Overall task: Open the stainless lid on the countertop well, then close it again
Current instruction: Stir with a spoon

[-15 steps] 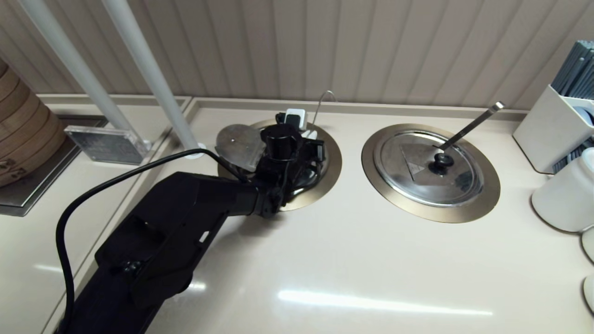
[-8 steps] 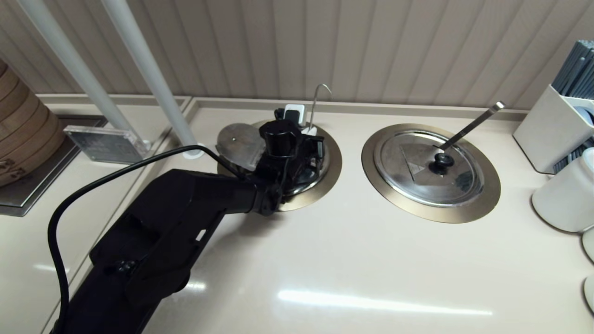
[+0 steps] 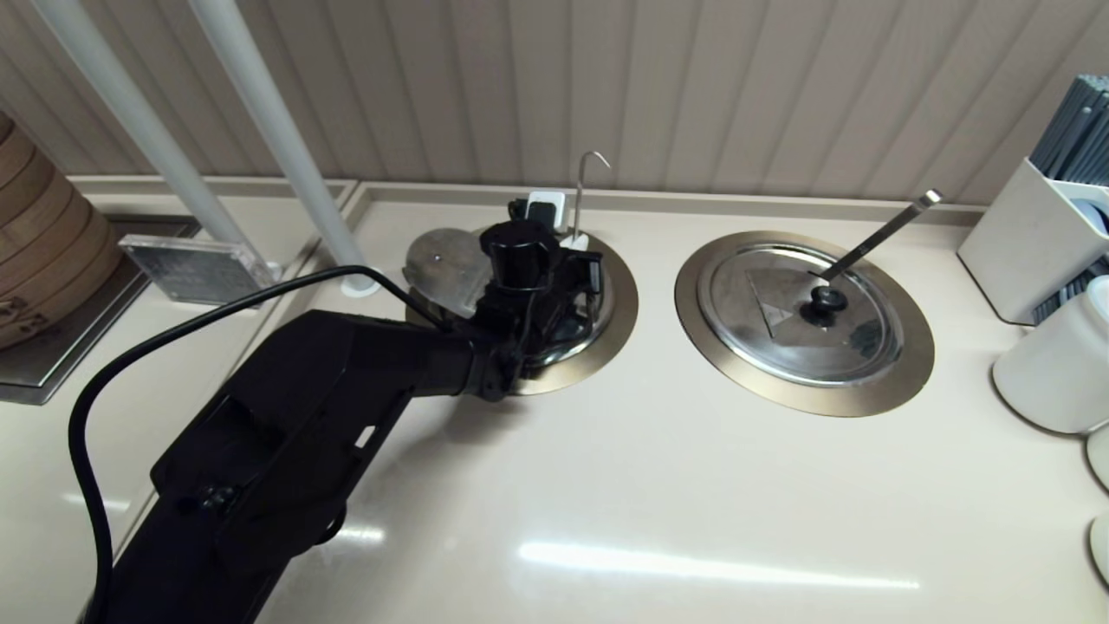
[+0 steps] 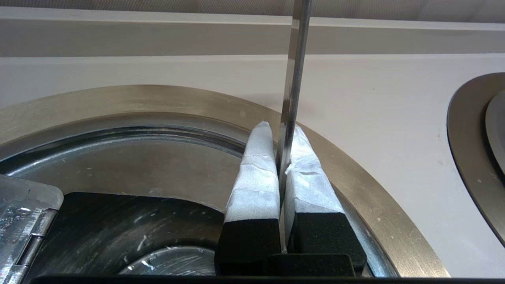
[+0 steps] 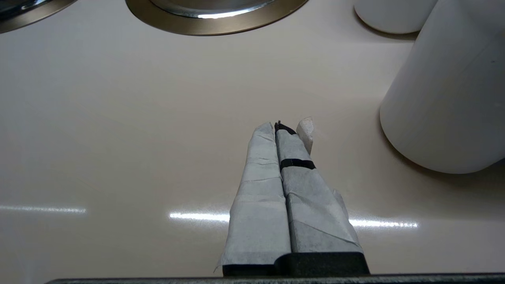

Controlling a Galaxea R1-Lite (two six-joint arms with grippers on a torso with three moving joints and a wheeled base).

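The countertop well [image 3: 620, 319] with its bronze-gold ring [image 4: 118, 98] lies at the back centre, under my left arm. My left gripper [image 3: 561, 227] [image 4: 281, 128] is shut on the thin hook-tipped ladle handle [image 3: 579, 195] [image 4: 292, 79], which stands almost upright at the well's far rim. The stainless lid [image 3: 442, 260] shows as a steel plate tilted up over the well's left side. Its hinged edge [image 4: 19, 213] is in the left wrist view, and the ball knob is hidden. My right gripper [image 5: 282, 126] hovers shut and empty over bare counter.
To the right is the twin well [image 3: 905, 381], with its lid [image 3: 771, 316] closed and a straight ladle handle [image 3: 884, 227]. White containers [image 3: 1053, 364] [image 5: 446, 102] and a utensil holder [image 3: 1022, 243] stand far right. Two white posts [image 3: 277, 147], an acrylic sign [image 3: 199, 269] and a bamboo steamer [image 3: 43, 243] stand left.
The left gripper has shifted slightly back and left with the ladle handle, which now stands more upright with its hook higher. The twin lid has not moved.
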